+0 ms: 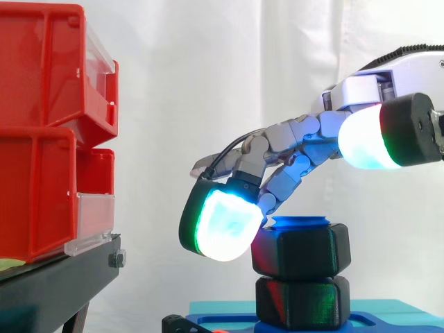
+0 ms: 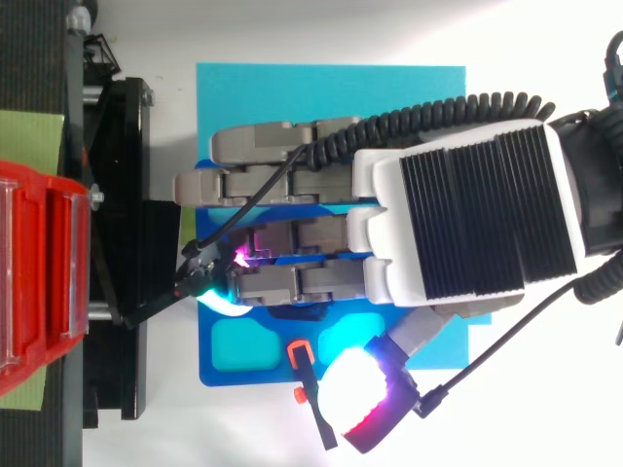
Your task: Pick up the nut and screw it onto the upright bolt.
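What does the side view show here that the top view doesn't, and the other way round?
Side view: two black nuts stacked, upper nut over lower nut, the blue bolt tip above them, fingers at the upper nut's left side, thumb raised apart. Top view: the blue base with its cyan recesses and a small orange-and-black clip. Both: the hand, red bins, black stand.
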Motion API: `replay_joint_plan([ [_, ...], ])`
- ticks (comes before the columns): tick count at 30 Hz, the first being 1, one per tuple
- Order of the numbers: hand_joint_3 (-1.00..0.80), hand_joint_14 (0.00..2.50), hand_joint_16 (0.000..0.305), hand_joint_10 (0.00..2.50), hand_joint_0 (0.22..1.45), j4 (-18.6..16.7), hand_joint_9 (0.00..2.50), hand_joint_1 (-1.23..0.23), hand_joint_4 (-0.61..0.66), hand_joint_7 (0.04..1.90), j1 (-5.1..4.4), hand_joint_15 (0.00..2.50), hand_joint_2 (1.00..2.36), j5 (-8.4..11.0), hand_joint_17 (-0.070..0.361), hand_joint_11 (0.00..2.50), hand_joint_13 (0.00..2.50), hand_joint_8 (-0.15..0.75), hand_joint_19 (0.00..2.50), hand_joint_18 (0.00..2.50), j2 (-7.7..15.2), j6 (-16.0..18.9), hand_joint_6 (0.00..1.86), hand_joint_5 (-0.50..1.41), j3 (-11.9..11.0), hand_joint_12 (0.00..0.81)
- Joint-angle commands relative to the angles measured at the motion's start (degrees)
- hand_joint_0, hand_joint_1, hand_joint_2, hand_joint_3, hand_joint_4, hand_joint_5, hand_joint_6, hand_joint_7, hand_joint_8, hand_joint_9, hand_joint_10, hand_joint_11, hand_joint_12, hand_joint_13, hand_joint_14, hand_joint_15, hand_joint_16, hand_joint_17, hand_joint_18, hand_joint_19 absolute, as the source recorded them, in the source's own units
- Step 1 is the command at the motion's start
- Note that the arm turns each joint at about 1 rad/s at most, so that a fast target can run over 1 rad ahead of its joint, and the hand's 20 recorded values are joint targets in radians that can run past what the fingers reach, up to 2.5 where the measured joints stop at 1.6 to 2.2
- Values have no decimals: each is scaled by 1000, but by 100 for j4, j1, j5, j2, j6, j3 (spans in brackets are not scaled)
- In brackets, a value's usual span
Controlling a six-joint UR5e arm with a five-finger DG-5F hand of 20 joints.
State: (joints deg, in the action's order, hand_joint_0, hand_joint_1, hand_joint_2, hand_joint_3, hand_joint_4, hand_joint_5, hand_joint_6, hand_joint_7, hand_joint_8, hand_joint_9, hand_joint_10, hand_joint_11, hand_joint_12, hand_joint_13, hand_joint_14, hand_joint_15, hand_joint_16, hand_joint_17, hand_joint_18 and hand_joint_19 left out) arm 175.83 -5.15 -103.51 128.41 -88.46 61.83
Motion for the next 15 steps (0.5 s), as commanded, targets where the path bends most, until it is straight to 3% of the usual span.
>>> replay_joint_plan([
  [1, -500, 0, 34, 0, 510, 4, 297, -66, 159, 1296, 31, 0, 1000, -29, 77, 0, 147, 174, 0, 0, 0, -22, 503, 0, 4, 293],
  [15, -500, 0, 19, 0, 526, -57, 710, -195, 125, 1495, 181, 0, 1000, -240, 43, 0, 466, 219, 0, 49, 0, -180, 501, 50, -5, 238],
])
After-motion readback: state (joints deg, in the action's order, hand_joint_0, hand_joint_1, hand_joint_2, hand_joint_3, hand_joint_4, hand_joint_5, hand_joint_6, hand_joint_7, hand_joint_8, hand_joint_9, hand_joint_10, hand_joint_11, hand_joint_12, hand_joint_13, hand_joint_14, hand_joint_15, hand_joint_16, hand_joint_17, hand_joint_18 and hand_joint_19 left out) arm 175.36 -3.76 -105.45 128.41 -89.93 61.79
